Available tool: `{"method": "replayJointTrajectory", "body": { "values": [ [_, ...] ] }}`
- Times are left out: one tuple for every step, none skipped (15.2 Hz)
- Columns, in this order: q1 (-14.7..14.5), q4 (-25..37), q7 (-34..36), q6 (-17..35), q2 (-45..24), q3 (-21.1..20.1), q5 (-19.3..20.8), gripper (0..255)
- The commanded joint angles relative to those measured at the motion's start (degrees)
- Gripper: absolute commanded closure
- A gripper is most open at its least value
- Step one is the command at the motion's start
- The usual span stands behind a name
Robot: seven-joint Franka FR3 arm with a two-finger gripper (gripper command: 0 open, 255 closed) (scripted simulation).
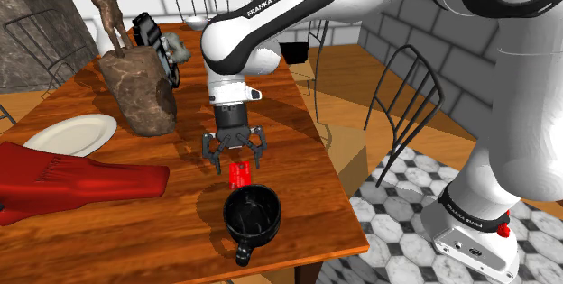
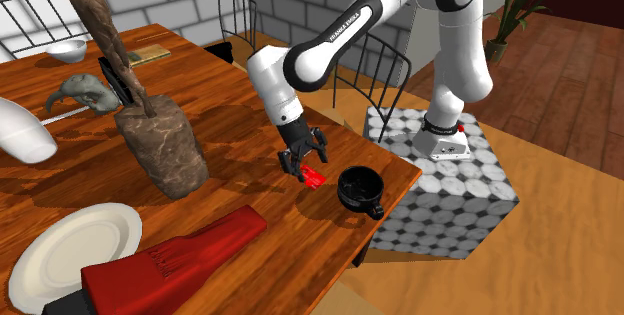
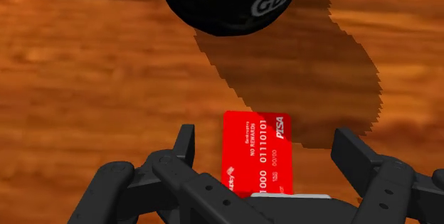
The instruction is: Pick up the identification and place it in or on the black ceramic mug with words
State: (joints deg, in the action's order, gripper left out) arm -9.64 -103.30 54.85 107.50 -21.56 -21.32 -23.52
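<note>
Wrist view: a red card with white print is seen on the wooden table, between the jaws of the gripper. The jaws are held wide apart, one on each side of the card, and neither is touching it. It seems to lie flat on the wood, but this cannot be told for sure. Just beyond the card a black mug with white letters on its wall is standing. In the shoulder view the mug is shown upright near the table edge, its mouth up, and the black inner wall and bottom are seen through the mouth. Well apart, a white plate and a red cloth are placed.
</note>
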Motion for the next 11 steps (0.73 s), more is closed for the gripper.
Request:
{"method": "replayJointTrajectory", "body": {
  "values": [
    [-0.39, -0.90, 0.08, 1.45, -0.47, -0.16, -0.27, 0],
    [-0.56, -1.44, 0.02, 2.16, -0.59, -0.24, -0.36, 0],
    [-0.74, -1.96, -0.04, 2.87, -0.73, -0.33, -0.46, 0],
    [-0.91, -2.47, -0.10, 3.58, -0.87, -0.41, -0.56, 0],
    [-1.09, -2.97, -0.16, 4.29, -1.03, -0.49, -0.65, 0],
    [-1.20, -3.26, -0.20, 4.69, -1.11, -0.54, -0.71, 0],
    [-1.20, -3.25, -0.20, 4.69, -1.12, -0.54, -0.71, 0],
    [-1.20, -3.25, -0.20, 4.69, -1.12, -0.54, -0.71, 0],
    [-1.20, -3.25, -0.20, 4.69, -1.12, -0.54, -0.71, 0],
    [-1.20, -3.25, -0.20, 4.69, -1.12, -0.54, -0.71, 0],
    [-1.20, -3.25, -0.20, 4.69, -1.12, -0.54, -0.71, 0]
  ]
}}
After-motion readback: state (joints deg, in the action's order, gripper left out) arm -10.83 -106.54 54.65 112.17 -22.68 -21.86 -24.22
